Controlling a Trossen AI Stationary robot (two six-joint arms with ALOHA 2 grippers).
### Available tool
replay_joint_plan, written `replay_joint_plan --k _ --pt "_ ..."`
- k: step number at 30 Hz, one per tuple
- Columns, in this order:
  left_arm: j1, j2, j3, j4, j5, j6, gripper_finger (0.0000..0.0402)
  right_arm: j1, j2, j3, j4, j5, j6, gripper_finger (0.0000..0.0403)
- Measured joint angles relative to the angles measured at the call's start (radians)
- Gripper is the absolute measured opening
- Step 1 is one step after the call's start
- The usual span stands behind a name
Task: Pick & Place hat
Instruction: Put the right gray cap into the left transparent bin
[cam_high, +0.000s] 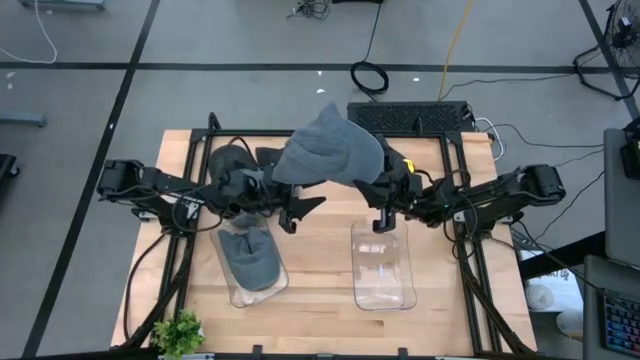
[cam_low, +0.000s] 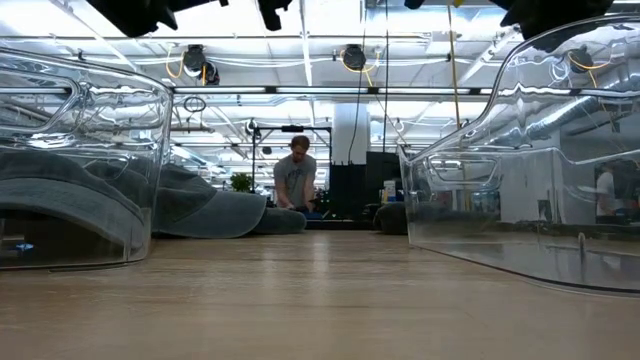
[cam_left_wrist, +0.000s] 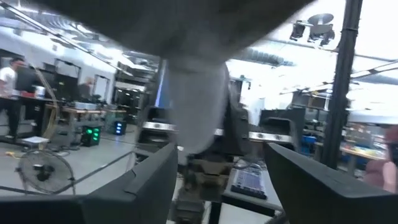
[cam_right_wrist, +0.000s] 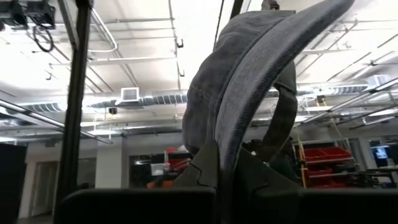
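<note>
1. Clear bins crowd the low view: one bin (cam_low: 80, 170) holds a folded grey hat (cam_low: 60, 205); the empty bin (cam_low: 530, 170) stands beside it. From above, both sit toward the front edge of the surface (cam_high: 320, 290), the filled one (cam_high: 250, 262) front-left, the empty one (cam_high: 382, 265) front-centre.
2. Task hat (cam_high: 330, 150): grey cap, held aloft over the middle of the surface, near its back edge, between the two arms. Not touching the wood.
3. Right end effector (cam_high: 385, 190): fingers pinched tight on the hat's fabric. Right wrist view shows the cloth (cam_right_wrist: 249, 93) rising straight out of the closed fingertips, strap loop hanging behind.
4. Left end effector (cam_high: 290, 205): fingers apart, fairly wide. Left wrist view shows a flap of the hat (cam_left_wrist: 199, 106) hanging between them, but no clamp on it that I can make out. Looks like a loose support or a release, not a grip.
5. More hats (cam_high: 235, 165) heaped at the back-left of the surface, under the left arm.
6. Person (cam_low: 298, 175) in the room well beyond the surface; not involved.
7. Risks, as judged:
   - Single pinch on the stiff brim; hat may slip out during travel to the empty bin.
   - Dangling flap could snag the left fingers as the arms part, dragging the hat off line.
   - Hat wide, bin narrow: brim may catch the rim and drape over the wall instead of dropping in.
</note>
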Motion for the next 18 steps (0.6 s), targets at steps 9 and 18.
replay_joint_plan --k 9,18 --pt "0.005 0.000 0.000 0.059 -0.041 0.043 0.0237 0.000 0.000 0.000 0.016 0.003 0.052 0.0000" --pt "0.005 0.000 0.001 0.053 -0.041 0.020 0.0236 -0.002 0.000 0.003 0.001 0.008 0.060 0.0000"
